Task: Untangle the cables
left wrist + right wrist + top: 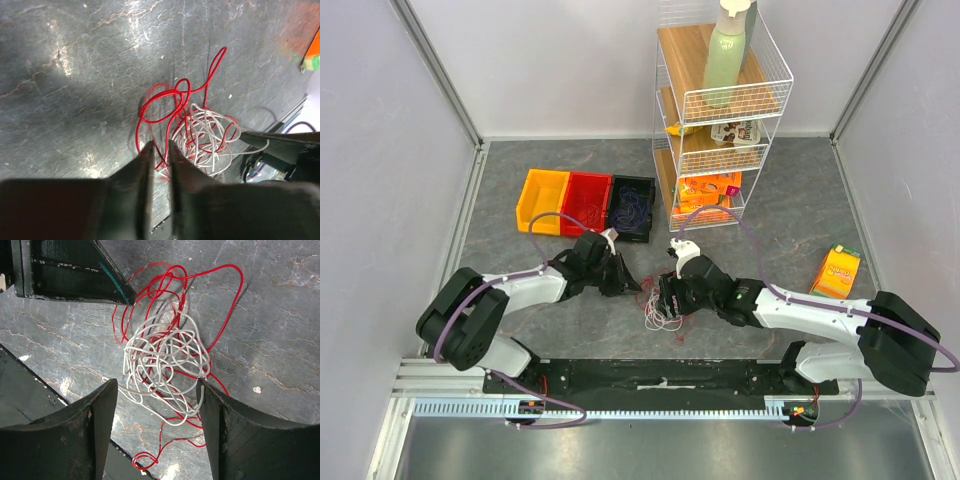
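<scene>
Right claw [157, 384] is held wide open, straddling the tangled white-and-red cables [165, 347] on the table [280, 340]; one finger touches a white loop. Left claw [160, 146] is nearly closed, with a red strand [150, 107] pinched at the tips.

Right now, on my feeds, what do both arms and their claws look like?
Both arms are white shells with black joints: left arm, right arm. A mauve hose loops along each. The left claw has dark, tapering wedge fingers; the right claw has broad, curved black ones.
</scene>
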### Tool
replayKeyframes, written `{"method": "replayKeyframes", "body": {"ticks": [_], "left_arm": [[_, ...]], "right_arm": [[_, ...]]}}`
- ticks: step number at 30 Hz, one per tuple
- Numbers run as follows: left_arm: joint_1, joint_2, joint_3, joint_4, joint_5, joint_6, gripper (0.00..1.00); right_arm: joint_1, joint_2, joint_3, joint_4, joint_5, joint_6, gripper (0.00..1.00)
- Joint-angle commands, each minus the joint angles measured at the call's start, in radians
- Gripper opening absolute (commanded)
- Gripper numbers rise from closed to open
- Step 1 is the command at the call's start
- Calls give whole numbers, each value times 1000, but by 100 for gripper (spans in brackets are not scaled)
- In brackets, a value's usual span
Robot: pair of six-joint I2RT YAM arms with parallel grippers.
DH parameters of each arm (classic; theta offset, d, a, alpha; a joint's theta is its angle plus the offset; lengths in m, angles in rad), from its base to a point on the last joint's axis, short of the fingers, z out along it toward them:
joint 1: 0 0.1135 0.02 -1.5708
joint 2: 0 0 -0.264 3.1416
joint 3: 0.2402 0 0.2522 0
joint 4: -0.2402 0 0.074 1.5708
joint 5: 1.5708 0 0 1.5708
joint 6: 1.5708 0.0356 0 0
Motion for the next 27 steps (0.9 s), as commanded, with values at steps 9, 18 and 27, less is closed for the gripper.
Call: {"method": "replayKeyframes", "body": {"ticks": [9,18,27], "left_arm": [[-16,-251,47,-16,-6,117,2],[-16,-451,182,-56,107,212,2],[-16,-566,436,-240,135,428,2]], "right_arm": [[-3,38,49,24,33,-24,78],[-3,132,39,200,128,87,59],[-70,2,-115,121,318,216,5]]}}
